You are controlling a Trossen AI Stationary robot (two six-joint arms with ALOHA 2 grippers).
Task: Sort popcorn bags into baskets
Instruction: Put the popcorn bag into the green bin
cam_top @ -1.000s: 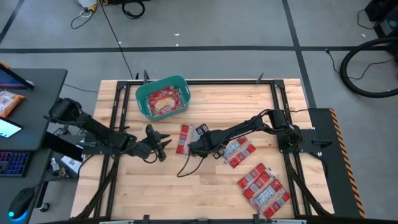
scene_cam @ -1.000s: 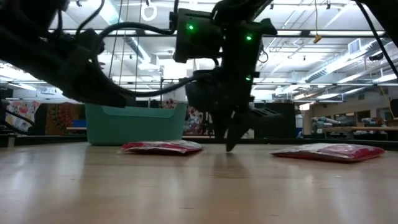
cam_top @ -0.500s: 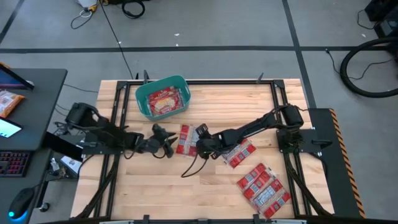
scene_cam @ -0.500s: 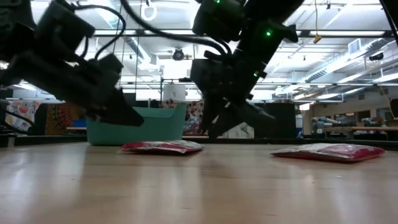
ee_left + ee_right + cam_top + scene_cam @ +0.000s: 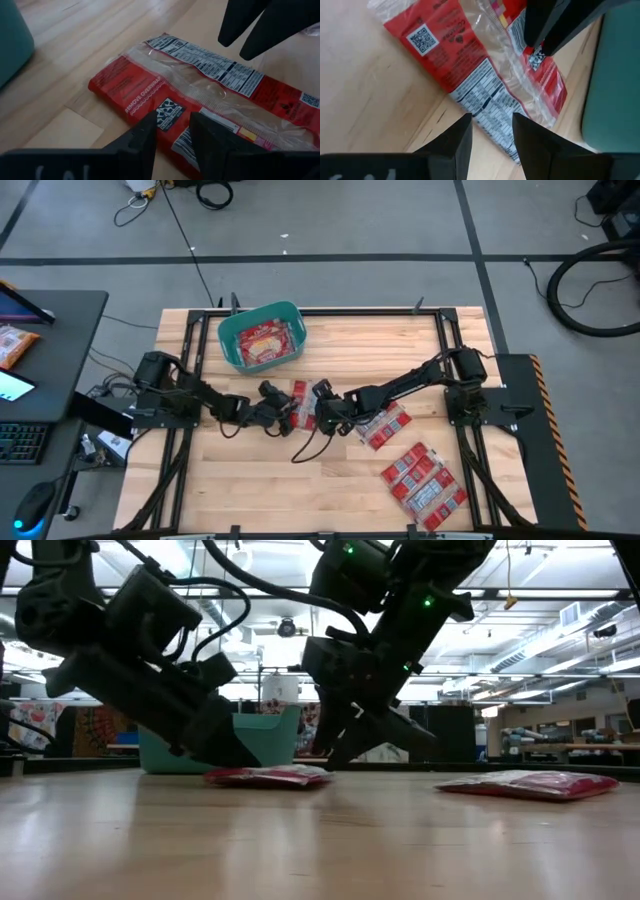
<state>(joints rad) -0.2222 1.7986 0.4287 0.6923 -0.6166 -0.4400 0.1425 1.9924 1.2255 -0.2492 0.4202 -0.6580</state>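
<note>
One popcorn bag (image 5: 297,403) lies flat on the worktop (image 5: 330,480) between your two tools, just below the teal basket (image 5: 228,338), which already holds a few packets. More packets lie to the right (image 5: 384,425) and near the lower right corner (image 5: 423,480).

You should expect this bag to be light, thin and soft, with a glossy clear film that wrinkles and may slip. It lies so flat that there is little edge to catch. I think the best hold is across a short end or a long side edge, with one finger pushed under the film, not on the middle of the face.

Your left tool (image 5: 172,132) hangs low over the near end of the bag, its fingers a little apart and holding nothing. Your right tool (image 5: 491,131) hangs over the other end, its fingers also apart and empty. Both point at the same packet, so the two could collide; let only one of them take it.

Compared with a second ago, your left arm has come down and a little to the right from a place just beside the bag until its tool is above it. Your right tool has turned from pointing steeply down to a slanted pose. The bag itself has shifted slightly to the right.
</note>
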